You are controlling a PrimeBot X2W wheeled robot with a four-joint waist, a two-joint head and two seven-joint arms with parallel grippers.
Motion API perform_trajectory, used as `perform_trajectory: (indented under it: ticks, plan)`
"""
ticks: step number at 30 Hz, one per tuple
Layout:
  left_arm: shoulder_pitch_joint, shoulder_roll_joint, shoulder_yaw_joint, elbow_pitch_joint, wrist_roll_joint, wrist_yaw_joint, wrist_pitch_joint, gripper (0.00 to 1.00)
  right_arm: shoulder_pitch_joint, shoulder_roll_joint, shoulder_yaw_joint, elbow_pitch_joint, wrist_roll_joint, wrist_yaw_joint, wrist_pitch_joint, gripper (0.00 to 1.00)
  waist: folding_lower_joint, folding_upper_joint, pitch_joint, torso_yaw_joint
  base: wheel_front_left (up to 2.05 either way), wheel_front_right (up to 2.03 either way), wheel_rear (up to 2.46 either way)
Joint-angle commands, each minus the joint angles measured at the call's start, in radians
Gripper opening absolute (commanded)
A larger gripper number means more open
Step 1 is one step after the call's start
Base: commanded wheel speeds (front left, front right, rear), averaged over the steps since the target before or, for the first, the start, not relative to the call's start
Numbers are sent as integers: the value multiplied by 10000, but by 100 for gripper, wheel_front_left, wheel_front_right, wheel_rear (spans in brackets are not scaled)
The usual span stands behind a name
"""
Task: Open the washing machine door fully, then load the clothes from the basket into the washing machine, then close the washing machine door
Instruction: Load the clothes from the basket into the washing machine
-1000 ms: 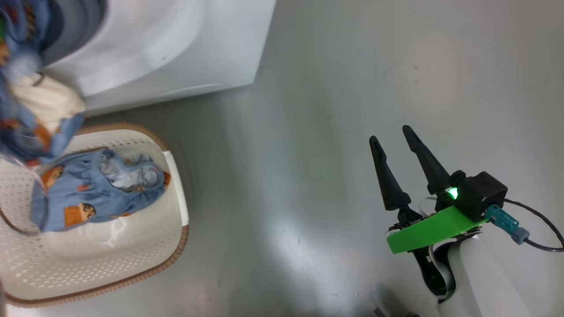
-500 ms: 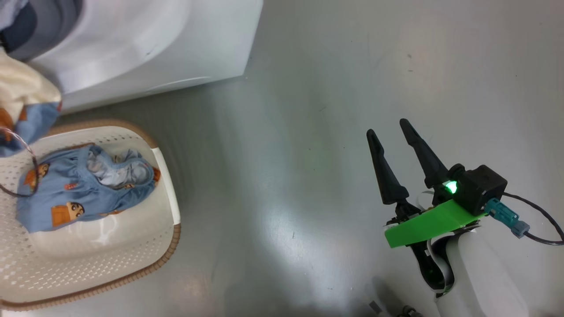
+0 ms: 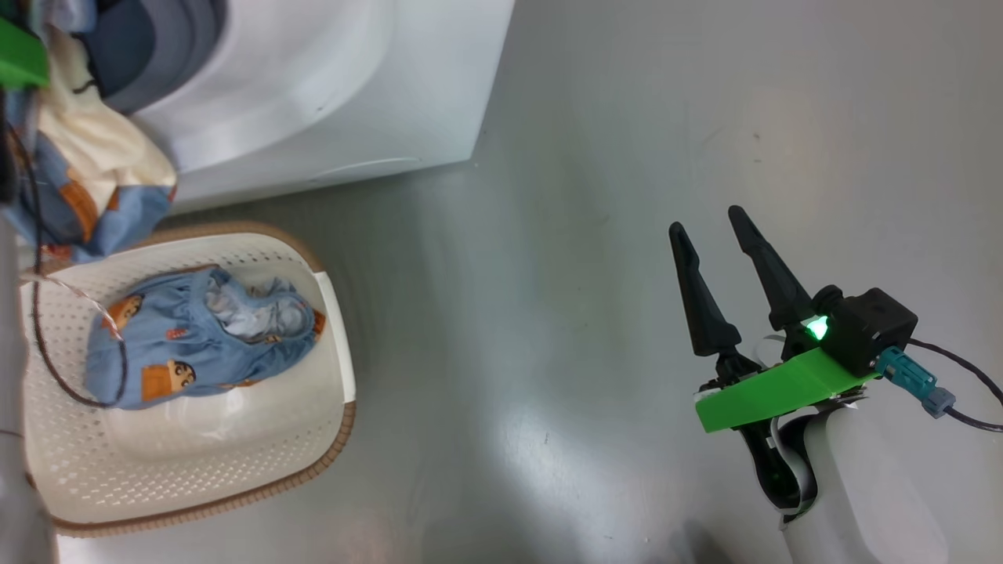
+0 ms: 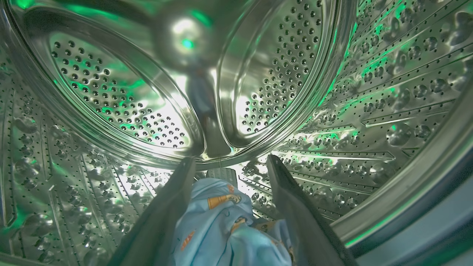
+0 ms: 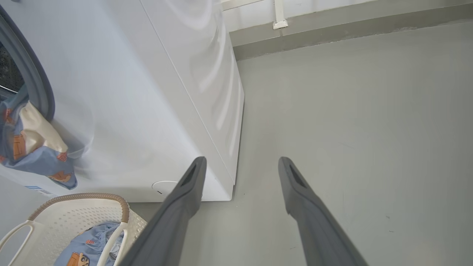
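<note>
The white washing machine stands at the upper left, and its door is out of view. My left gripper is inside the perforated steel drum, open, with a light blue printed garment lying loose between its fingers. That garment's cream-lined end hangs out of the opening over the basket, also visible in the right wrist view. Another of the clothes lies bunched in the cream basket on the floor. My right gripper hovers open and empty over bare floor, far to the right of the basket.
A dark cable from my left arm loops over the basket's left side. The washer's front right corner is just left of my right gripper. Grey floor runs to a wall skirting beyond.
The head camera has swung slightly, shifting the whole picture. The hanging garment, blurred a second ago, now hangs still from the opening. My left gripper has opened. The right gripper has moved slightly.
</note>
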Motion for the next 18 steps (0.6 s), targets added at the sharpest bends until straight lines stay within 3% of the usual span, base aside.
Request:
perform_trajectory:
  ticks: [1,9,18]
  plan:
    - [207,459,128,-198,-106,-69,-48,100,129,30,203,-166,-27,16,-49,100,0,-1,-178,107,0,0,0]
    - [1010,310,185,-496,-309,-83,-49,100,249,30,99,-62,-29,16,-49,100,0,-1,-641,255,0,0,0]
    - [2807,196,605,-2067,-452,-87,-49,100,379,30,14,-66,-43,16,-49,100,0,-1,-916,394,0,0,0]
